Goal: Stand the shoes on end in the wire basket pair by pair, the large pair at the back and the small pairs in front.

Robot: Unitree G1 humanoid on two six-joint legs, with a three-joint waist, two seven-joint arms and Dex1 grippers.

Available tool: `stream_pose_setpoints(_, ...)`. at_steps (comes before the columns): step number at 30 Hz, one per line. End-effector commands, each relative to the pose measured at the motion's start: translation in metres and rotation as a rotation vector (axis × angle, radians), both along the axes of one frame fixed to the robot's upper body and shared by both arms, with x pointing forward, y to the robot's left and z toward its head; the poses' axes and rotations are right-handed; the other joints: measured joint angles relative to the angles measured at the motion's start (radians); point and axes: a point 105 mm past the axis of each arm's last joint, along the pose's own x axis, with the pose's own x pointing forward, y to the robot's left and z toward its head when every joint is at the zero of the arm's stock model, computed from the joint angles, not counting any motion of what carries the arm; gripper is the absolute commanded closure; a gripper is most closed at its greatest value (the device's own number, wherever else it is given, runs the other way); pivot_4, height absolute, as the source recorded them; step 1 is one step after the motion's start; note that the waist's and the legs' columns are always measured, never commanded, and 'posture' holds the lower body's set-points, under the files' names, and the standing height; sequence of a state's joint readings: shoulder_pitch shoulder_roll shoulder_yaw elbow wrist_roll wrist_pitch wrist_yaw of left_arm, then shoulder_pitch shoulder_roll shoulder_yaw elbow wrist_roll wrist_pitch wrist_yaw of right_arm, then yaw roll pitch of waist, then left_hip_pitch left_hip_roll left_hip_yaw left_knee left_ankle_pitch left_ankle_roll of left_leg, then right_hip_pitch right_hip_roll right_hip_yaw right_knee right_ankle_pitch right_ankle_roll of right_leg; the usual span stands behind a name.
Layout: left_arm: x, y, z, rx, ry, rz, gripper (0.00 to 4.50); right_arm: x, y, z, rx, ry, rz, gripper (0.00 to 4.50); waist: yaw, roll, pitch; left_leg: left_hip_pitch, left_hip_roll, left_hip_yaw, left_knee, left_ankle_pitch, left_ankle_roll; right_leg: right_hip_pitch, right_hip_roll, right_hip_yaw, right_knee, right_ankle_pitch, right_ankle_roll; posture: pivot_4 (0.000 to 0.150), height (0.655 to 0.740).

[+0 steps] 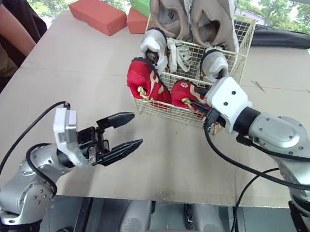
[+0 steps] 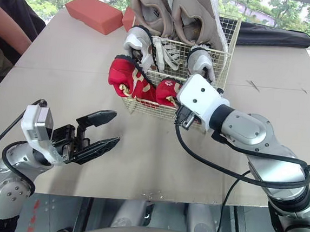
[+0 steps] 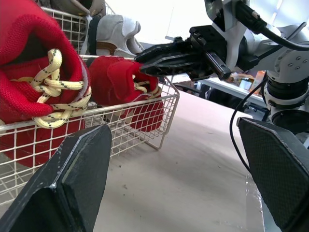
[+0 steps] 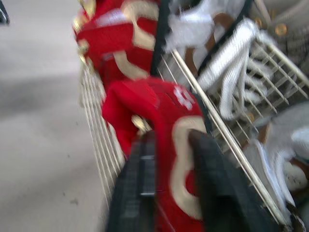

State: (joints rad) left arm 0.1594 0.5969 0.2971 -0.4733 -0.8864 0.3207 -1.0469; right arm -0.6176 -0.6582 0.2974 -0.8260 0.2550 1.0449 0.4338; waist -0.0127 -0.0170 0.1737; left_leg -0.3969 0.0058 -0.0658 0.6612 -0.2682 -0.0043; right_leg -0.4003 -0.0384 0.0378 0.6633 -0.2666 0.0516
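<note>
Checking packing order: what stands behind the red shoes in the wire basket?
Two small grey-white shoes, then two large beige sneakers at the back; their lower ends are covered.

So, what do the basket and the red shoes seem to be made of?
The basket looks like thin metal wire, probably with a cream coating: fine rods in an open grid. The red shoes look like matte woven or knitted fabric, with twisted cream cord laces.

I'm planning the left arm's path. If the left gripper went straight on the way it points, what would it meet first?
Probably the front wall of the cream wire basket, by the red lace-up shoe, though depth is unclear.
</note>
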Motion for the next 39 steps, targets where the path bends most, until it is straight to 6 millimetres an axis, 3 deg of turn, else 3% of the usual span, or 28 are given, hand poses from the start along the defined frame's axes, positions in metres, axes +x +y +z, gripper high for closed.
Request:
stream_pose_setpoints(1,0.001,-0.001,0.0,0.001,-0.018,-0.008,0.0,0.01,-0.005,0.001,-0.049,-0.064,-0.08,1.62,-0.001,0.0,0.0,0.0,0.0,0.0,0.0,0.0,0.0,0.0,0.0,0.0,0.0,0.0,0.0,0.15,0.74)
stream_pose_setpoints(2,0.001,-0.001,-0.001,0.0,-0.017,-0.007,0.0,0.012,-0.004,0.003,-0.048,-0.077,-0.088,1.18,-0.002,0.0,0.0,0.0,0.0,0.0,0.0,0.0,0.0,0.0,0.001,0.0,0.0,0.0,0.0,0.15,0.74)
stream_pose_setpoints(5,-0.001,0.0,-0.004,0.0,-0.018,0.002,0.0,0.016,-0.005,0.005,-0.057,-0.107,-0.106,1.49,-0.003,0.0,0.0,0.0,0.0,0.0,0.0,0.0,0.0,0.0,0.001,0.0,0.0,0.0,0.0,0.15,0.74)
stream_pose_setpoints(8,-0.004,0.0,-0.004,0.0,-0.018,0.013,0.0,0.015,-0.006,0.004,-0.044,-0.104,-0.105,2.76,-0.001,0.0,0.0,0.0,0.001,0.0,0.0,0.0,0.0,0.0,0.001,0.0,0.0,0.0,0.0,0.15,0.74)
stream_pose_setpoints(11,-0.007,0.0,-0.003,-0.001,-0.02,0.021,0.0,0.012,-0.008,0.013,0.066,-0.113,-0.137,4.3,-0.002,-0.001,-0.001,0.0,0.001,-0.001,0.0,0.0,0.0,0.0,0.0,0.0,0.0,0.0,0.0,0.15,0.74)
stream_pose_setpoints(12,-0.008,-0.001,-0.002,-0.001,-0.019,0.023,0.0,0.011,-0.008,0.016,0.1,-0.119,-0.139,4.44,-0.002,-0.001,-0.001,0.0,0.001,-0.001,0.0,0.0,0.0,0.0,0.001,0.001,0.0,0.0,0.0,0.15,0.74)
stream_pose_setpoints(17,-0.009,0.0,-0.002,-0.005,-0.012,0.029,0.0,0.004,-0.014,0.035,0.444,-0.122,-0.169,4.44,-0.002,0.0,0.0,0.0,0.001,0.0,0.0,0.0,0.0,-0.001,0.001,0.001,0.002,0.0,0.0,0.15,0.74)
stream_pose_setpoints(20,-0.008,-0.001,-0.003,-0.008,-0.007,0.024,0.0,0.005,-0.028,0.03,0.647,-0.085,-0.247,4.44,-0.002,0.0,0.0,0.0,0.001,-0.001,-0.001,0.0,0.0,-0.001,0.002,0.001,0.002,0.0,0.0,0.15,0.74)
stream_pose_setpoints(23,-0.007,-0.001,-0.003,-0.007,-0.002,0.021,0.0,-0.001,-0.032,0.026,0.771,-0.098,-0.218,4.44,0.001,0.0,0.0,0.0,0.001,-0.001,-0.002,0.0,0.0,-0.001,0.001,0.001,0.001,0.0,0.0,0.15,0.74)
stream_pose_setpoints(32,-0.001,-0.005,0.005,0.013,-0.004,0.007,0.0,-0.01,-0.034,0.004,0.875,-0.134,-0.194,4.44,-0.003,0.001,0.0,0.001,0.0,0.001,-0.002,0.0,0.0,-0.001,0.002,0.002,0.002,0.0,0.0,0.15,0.74)
stream_pose_setpoints(39,0.002,-0.003,0.01,0.027,-0.006,0.005,0.0,-0.013,-0.061,-0.032,0.988,-0.031,-0.33,4.44,-0.001,0.0,0.0,0.001,0.001,0.0,-0.002,0.0,0.0,-0.001,0.003,0.002,0.001,0.0,0.0,0.15,0.74)
